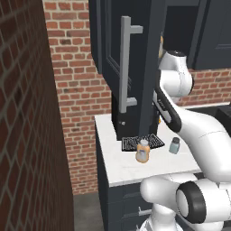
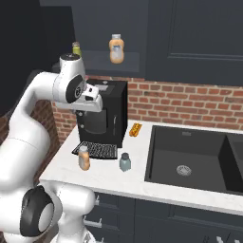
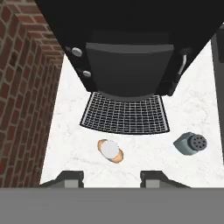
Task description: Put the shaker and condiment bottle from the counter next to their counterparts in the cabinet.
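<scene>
Orange condiment bottle stood upright on white counter, near grey-teal shaker; dark cabinet door hung open above.

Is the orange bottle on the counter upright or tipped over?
Upright. The orange bottle stands on its base on the counter, cap up; the hand view looks down on its cap.

The bench is white with faint grey marbling. The condiment bottle is orange with a cream cap; the shaker is pale grey-teal with a darker perforated cap. The coffee machine is black with a dark mesh tray. The brick wall is red-brown with pale mortar. The cabinet is dark navy with a grey handle. The sink is black.
</scene>
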Robot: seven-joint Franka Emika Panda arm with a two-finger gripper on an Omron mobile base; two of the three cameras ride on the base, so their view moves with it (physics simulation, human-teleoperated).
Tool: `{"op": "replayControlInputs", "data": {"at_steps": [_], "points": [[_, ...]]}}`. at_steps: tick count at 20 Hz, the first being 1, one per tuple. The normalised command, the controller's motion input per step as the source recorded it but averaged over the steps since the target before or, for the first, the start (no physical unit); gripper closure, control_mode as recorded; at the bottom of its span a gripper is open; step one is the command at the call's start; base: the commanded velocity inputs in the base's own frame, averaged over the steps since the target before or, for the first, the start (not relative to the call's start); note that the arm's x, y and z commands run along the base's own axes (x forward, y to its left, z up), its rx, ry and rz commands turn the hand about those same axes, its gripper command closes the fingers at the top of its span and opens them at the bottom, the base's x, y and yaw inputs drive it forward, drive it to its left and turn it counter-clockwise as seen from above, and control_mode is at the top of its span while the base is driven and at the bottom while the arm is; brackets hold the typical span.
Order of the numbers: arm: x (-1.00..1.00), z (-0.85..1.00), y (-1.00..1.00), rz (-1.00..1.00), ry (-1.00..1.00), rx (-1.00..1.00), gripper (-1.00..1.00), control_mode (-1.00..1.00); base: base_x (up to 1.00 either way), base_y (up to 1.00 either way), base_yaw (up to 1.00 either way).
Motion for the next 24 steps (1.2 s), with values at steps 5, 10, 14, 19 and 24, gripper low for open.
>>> {"op": "replayControlInputs", "data": {"at_steps": [5, 10, 14, 19, 24], "points": [[-0.49, 0.0, -0.01, 0.0, -0.2, 0.0, -1.0, -1.0, 0.0, 0.0, 0.0], [-0.81, -0.36, -0.21, 0.18, -0.58, -0.08, -1.0, -1.0, 0.0, 0.0, 0.0], [-0.74, -0.76, -0.21, 0.36, -0.56, 0.12, -1.0, -1.0, 0.0, 0.0, 0.0], [-0.39, -0.52, -0.42, 0.27, -0.37, 0.25, -1.0, -1.0, 0.0, 0.0, 0.0], [0.0, -0.04, -0.17, 0.12, -0.03, 0.15, -1.0, -1.0, 0.0, 0.0, 0.0]]}}
